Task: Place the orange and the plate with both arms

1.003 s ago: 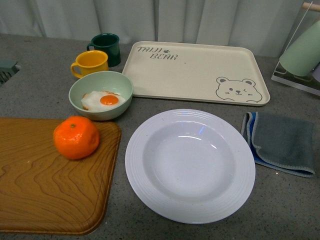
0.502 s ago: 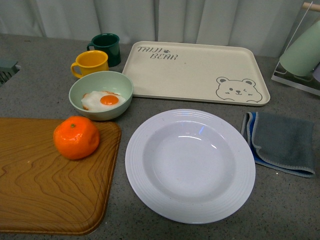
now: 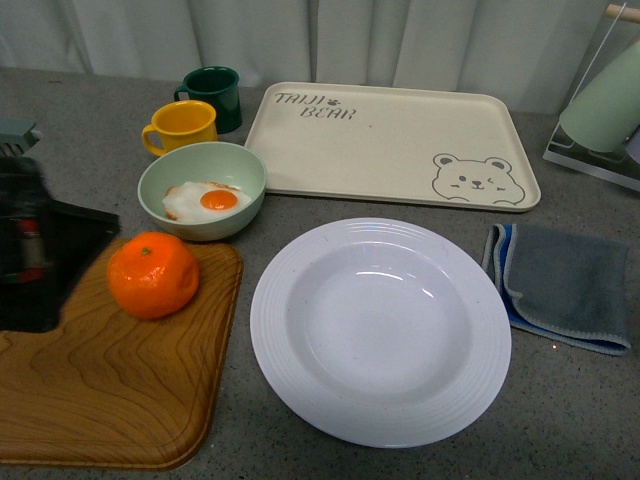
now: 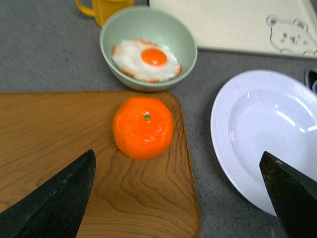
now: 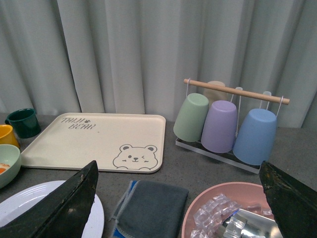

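The orange (image 3: 153, 274) sits on the far right part of a wooden board (image 3: 100, 380); its green stem dimple faces up. Right of the board, the white deep plate (image 3: 380, 330) rests empty on the grey counter. My left arm (image 3: 40, 250) shows as a dark blurred shape at the left edge, just left of the orange. In the left wrist view my left gripper (image 4: 177, 158) is open above the board, with the orange (image 4: 143, 127) ahead of its fingers and the plate (image 4: 262, 134) to one side. My right gripper (image 5: 178, 166) is open and holds nothing.
A pale green bowl (image 3: 202, 188) with a fried egg stands behind the orange, with a yellow mug (image 3: 180, 126) and a dark green mug (image 3: 212, 95) beyond. A cream bear tray (image 3: 390, 145) lies at the back. Right: grey cloth (image 3: 565, 285), cup rack (image 5: 223, 124), pink bowl of ice (image 5: 233, 213).
My left arm has come into the front view from the left edge and now hangs beside the orange. The orange and the plate have not moved.
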You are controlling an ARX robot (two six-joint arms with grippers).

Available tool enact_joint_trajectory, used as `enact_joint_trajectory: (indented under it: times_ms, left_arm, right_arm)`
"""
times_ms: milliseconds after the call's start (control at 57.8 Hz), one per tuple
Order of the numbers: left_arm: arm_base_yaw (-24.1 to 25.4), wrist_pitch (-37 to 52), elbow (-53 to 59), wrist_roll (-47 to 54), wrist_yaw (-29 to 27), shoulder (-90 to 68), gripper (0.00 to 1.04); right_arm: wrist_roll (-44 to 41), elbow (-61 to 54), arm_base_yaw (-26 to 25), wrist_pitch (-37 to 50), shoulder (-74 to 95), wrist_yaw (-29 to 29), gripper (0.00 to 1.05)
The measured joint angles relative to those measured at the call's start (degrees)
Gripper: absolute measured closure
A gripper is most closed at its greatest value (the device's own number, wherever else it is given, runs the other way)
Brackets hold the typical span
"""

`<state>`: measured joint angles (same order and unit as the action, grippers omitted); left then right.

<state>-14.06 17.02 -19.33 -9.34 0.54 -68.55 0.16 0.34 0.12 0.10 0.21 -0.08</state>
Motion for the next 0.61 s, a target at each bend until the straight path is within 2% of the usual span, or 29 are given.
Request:
enact_joint_trajectory:
  times_ms: [104,294,605]
  left_arm:
    - [0.02,0.59,-6.16,-0.22,1.22,-12.63,0.07]
    - [0.92,-1.4,-15.47,0.33,1.68,-25.57,0.07]
    - [2.69,-4.09,-21.64,0.15,1.03,-34.29,0.07]
  right_arm:
    - [-0.02,0.0,0.0,0.0,0.0,0.0,0.09]
    - [-0.02,0.0,0.0,0.0,0.0,0.0,0.09]
    - [0.0,0.0,0.0,0.0,0.0,0.0,0.09]
